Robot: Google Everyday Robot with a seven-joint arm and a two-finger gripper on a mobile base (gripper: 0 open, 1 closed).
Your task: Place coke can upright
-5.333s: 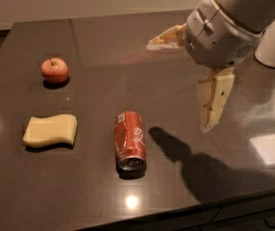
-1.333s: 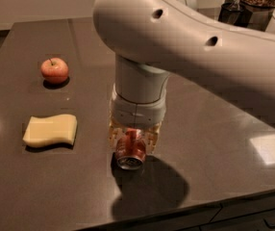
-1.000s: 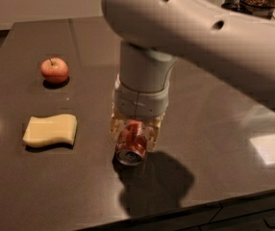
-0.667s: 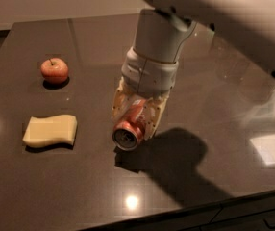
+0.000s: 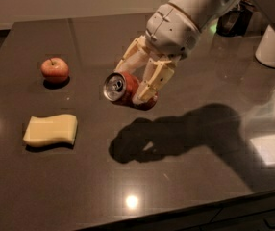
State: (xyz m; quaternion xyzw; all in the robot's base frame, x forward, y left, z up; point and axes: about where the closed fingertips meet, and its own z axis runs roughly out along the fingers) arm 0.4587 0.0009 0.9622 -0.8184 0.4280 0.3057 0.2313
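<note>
The coke can (image 5: 122, 88) is a red can with a silver top and pull tab. It lies on its side in the air, its top facing left toward the camera, well above the dark table (image 5: 176, 186). My gripper (image 5: 133, 82) is shut on the coke can, with cream fingers (image 5: 153, 81) clamped on either side of its body. The arm comes in from the upper right. The can's shadow falls on the table below and to the right.
A red apple (image 5: 55, 70) sits at the left of the table. A yellow sponge (image 5: 51, 130) lies in front of it. A white object (image 5: 273, 46) and a dark object (image 5: 233, 20) stand at the far right back. The table's front edge runs along the bottom.
The gripper came down over the lying can, closed on it and lifted it off the table, swinging up with the can still on its side.
</note>
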